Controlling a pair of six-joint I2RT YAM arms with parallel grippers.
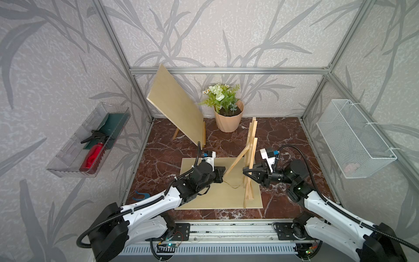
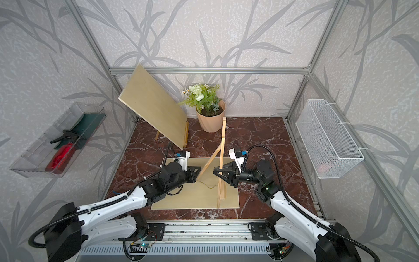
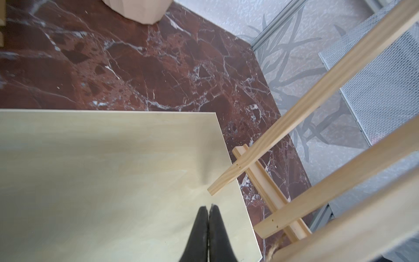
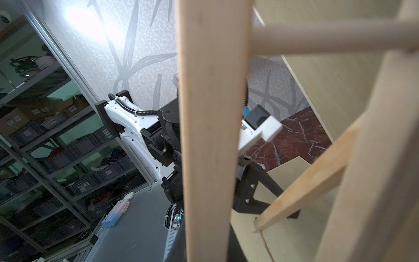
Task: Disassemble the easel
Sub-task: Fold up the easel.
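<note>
Your right gripper [image 1: 246,172] is clamped on the pale wooden A-frame easel [image 1: 251,140], which is held up above the flat plywood board [image 1: 215,199]. I reckon that's to steady it. Your left gripper [image 3: 208,207] is pinched shut and empty beside the back leg [image 3: 272,140].

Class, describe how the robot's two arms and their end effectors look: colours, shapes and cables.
Both the left arm and right arm have white shells with black joints and black ribbed cables. The left end effector and right end effector are black, with tapering triangular fingers. Each wrist bears a white camera block.
</note>
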